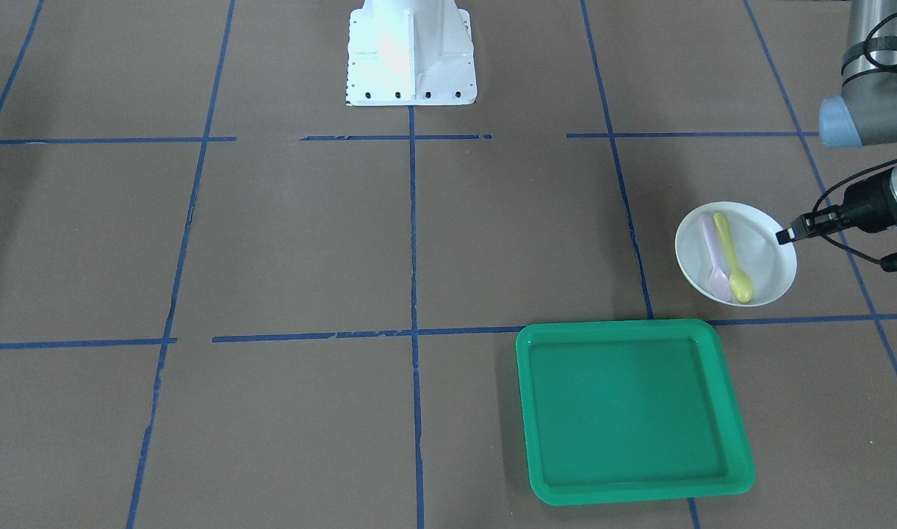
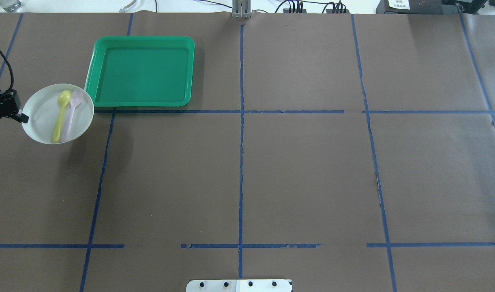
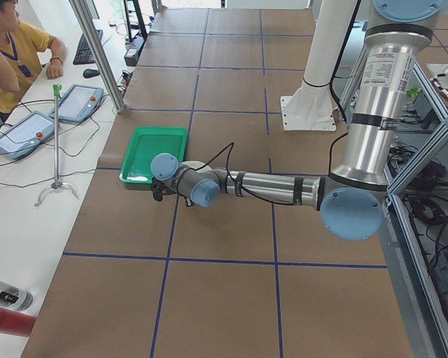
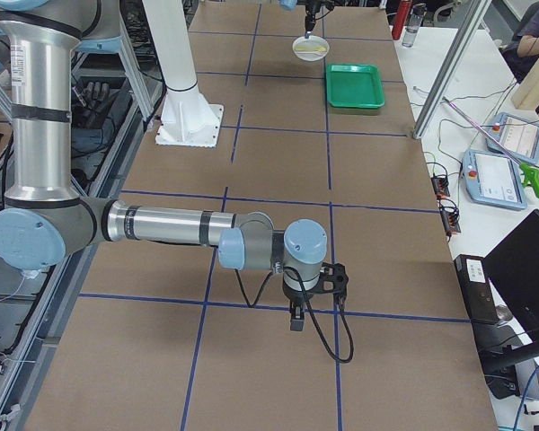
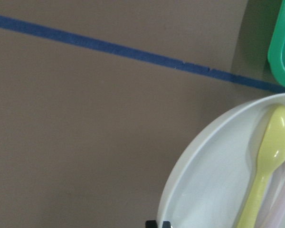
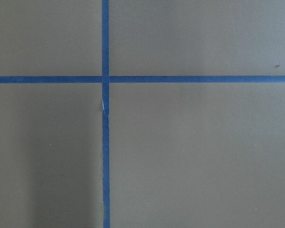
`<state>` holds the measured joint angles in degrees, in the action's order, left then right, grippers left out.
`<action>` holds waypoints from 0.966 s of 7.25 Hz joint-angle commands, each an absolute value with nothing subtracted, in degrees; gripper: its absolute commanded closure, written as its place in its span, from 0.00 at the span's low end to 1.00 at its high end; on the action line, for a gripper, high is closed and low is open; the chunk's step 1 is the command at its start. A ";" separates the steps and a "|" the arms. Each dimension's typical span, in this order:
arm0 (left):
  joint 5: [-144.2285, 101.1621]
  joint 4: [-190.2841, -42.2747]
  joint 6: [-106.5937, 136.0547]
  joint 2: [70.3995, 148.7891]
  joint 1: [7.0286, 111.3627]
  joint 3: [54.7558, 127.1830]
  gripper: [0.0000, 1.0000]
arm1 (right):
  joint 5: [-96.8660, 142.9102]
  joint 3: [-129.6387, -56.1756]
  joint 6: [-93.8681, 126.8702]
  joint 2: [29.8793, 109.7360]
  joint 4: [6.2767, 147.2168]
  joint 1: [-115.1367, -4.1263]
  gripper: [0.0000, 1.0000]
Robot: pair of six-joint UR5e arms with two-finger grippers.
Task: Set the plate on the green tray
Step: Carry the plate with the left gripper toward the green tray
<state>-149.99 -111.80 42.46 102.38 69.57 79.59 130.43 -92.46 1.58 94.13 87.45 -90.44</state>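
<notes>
The white plate carries a yellow spoon and a pale pink spoon. My left gripper is shut on the plate's rim and holds it a little above the table. In the overhead view the plate hangs just left of the green tray's near left corner, beside it and not over it, with the left gripper at its left rim. The left wrist view shows the plate and a tray corner. My right gripper shows only in the exterior right view, far from both; I cannot tell whether it is open.
The green tray holds nothing. The robot's white base stands at the table's robot-side edge. Blue tape lines cross the brown table. A person sits at a side bench with teach pendants.
</notes>
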 commanded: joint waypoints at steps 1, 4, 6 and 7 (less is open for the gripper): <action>-150.12 -111.97 45.51 109.84 69.70 73.49 1.00 | 130.43 -92.46 1.58 94.13 87.45 -90.44 0.00; -149.50 -127.20 60.06 120.04 69.26 57.53 1.00 | 130.43 -92.46 1.58 94.13 87.45 -90.44 0.00; -144.00 -133.39 68.52 124.26 66.38 52.67 1.00 | 130.43 -92.46 1.58 94.13 87.45 -90.44 0.00; -141.53 -137.94 73.34 124.97 63.92 51.60 1.00 | 130.43 -92.46 1.58 94.13 87.45 -90.44 0.00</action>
<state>-144.83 -132.66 67.54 123.39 66.61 53.70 130.43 -92.46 1.58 94.13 87.45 -90.44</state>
